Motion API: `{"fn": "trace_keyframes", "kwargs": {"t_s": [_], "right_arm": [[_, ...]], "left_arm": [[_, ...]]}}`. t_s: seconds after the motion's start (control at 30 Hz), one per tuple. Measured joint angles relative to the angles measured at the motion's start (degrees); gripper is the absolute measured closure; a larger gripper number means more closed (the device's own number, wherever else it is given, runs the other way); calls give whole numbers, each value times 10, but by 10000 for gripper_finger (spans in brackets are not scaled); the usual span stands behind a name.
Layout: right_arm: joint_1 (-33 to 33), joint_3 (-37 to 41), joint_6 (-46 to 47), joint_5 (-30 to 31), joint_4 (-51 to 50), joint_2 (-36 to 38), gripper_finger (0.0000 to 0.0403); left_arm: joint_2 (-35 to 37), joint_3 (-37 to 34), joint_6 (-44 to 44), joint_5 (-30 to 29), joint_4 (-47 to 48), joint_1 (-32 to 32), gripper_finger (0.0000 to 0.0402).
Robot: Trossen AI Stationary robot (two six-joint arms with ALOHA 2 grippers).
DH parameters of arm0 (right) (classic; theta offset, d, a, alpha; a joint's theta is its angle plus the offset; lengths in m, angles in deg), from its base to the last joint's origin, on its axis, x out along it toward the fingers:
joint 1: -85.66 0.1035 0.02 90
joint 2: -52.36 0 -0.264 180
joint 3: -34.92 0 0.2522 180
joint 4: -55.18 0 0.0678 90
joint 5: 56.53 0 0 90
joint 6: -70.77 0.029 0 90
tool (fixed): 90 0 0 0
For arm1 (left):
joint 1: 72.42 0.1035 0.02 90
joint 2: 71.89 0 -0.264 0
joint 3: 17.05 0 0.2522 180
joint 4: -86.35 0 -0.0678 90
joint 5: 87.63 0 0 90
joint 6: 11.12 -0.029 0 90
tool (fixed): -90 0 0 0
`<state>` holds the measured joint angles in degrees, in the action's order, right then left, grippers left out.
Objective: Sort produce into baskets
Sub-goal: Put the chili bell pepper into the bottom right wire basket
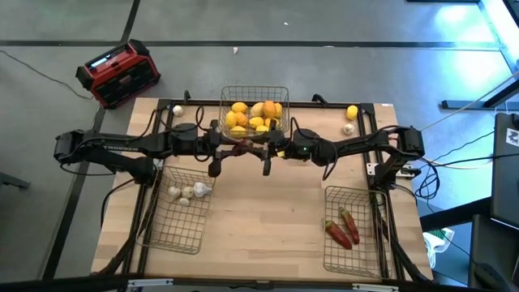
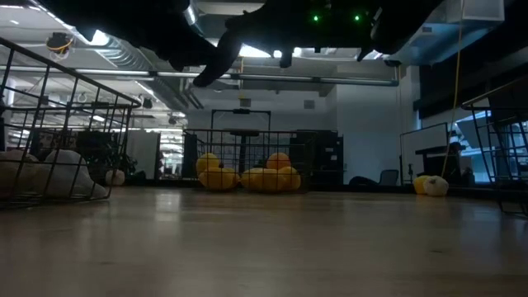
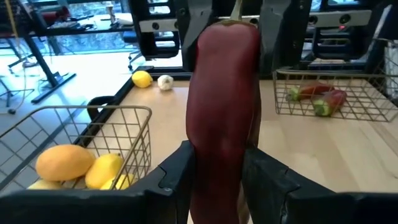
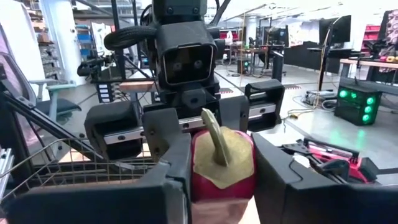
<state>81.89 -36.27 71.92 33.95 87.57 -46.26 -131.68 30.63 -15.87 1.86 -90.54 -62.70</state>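
A dark red chili [image 1: 241,148] hangs level in the air over the table's middle, between my two grippers, which face each other. My left gripper [image 3: 217,171] is shut on one end of it. My right gripper [image 4: 222,168] is shut on the other end, where the tan stem [image 4: 214,134] sticks out. Of the three wire baskets, the far basket [image 1: 255,91] holds yellow and orange fruits [image 1: 253,116]. The near left basket [image 1: 174,231] holds garlic bulbs [image 1: 188,192]. The near right basket [image 1: 350,251] holds chilies [image 1: 342,229]. My left gripper pinches the chili's lower body [image 3: 217,155] between its two fingers, coming level from the table's left, fingers along the chili. The chili is clear of the table. My right gripper pinches the chili's stem end [image 4: 222,177] between its two fingers, coming level from the table's right.
One lemon [image 1: 352,113] and a garlic bulb [image 1: 348,128] lie loose at the far right. Another garlic bulb [image 1: 178,110] lies at the far left. A red-and-black box [image 1: 120,73] stands on the floor beyond the far left corner.
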Motion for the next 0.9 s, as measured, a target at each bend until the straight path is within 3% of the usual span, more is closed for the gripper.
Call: {"fn": "trace_keyframes", "kwargs": {"t_s": [0.23, 0.4, 0.9], "right_arm": [[0, -1, -12, 0, -12, 1, 303], [0, 1, -13, -1, -48, 25, 291], [21, 0, 4, -13, -319, 191, 286]], "left_arm": [[0, 0, 3, -6, -14, 0, 237], [2, 1, 3, -15, 49, 8, 210], [0, 1, -7, -19, 72, 19, 203]]}}
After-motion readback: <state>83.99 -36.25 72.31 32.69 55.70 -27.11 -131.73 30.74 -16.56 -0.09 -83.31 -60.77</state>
